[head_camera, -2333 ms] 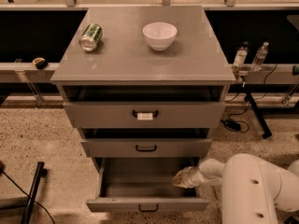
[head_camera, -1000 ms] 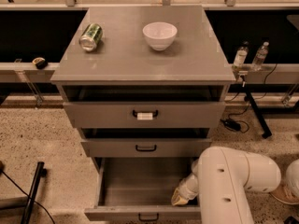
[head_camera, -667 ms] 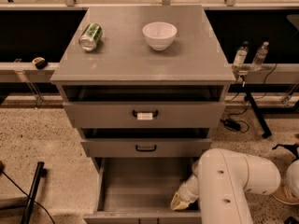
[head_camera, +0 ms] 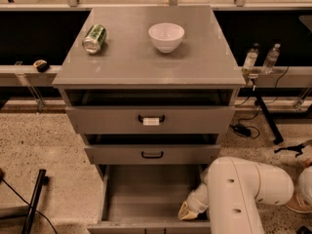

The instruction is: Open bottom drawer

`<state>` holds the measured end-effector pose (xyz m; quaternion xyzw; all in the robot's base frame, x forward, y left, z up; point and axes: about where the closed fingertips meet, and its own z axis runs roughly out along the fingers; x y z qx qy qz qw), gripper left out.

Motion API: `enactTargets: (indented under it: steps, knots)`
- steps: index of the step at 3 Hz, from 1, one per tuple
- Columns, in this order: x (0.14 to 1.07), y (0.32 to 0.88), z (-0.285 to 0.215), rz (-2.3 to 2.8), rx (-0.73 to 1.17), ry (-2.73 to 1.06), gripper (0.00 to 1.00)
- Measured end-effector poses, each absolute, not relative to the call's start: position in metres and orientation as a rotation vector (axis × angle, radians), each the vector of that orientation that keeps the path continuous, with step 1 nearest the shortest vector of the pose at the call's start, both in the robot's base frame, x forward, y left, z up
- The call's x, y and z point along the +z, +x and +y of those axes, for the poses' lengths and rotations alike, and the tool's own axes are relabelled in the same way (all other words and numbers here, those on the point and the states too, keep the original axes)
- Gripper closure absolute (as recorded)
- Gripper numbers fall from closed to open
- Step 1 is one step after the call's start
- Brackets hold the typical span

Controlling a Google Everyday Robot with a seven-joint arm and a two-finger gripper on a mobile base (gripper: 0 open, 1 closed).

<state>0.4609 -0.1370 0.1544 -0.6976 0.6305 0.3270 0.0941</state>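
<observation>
Status | bottom drawer well out beneath cabinet | gripper inside, right front corner (grip state: cannot tell) | likely light, rigid, on slides; take front lip or handle.

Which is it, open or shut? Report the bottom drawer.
Open: the bottom drawer shows its grey inside; the pincer sits inside, near its front.

The white arm occupies the lower right of the camera view, bends at a bulky joint and extends down and leftward, terminating in the tan gripper, positioned low at centre-right.
</observation>
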Motion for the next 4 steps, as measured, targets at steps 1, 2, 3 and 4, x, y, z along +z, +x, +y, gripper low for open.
enactTargets:
  steps: [1,2,3,4]
  knots:
    - [0.159,0.464,-0.137,1.847,0.946,-2.065,1.0]
    - [0.185,0.469,-0.135,1.745,0.809,-1.994,1.0]
    - [0.234,0.478,-0.127,1.56,0.58,-1.904,1.0]
    - [0.296,0.482,-0.116,1.382,0.342,-1.747,0.73]
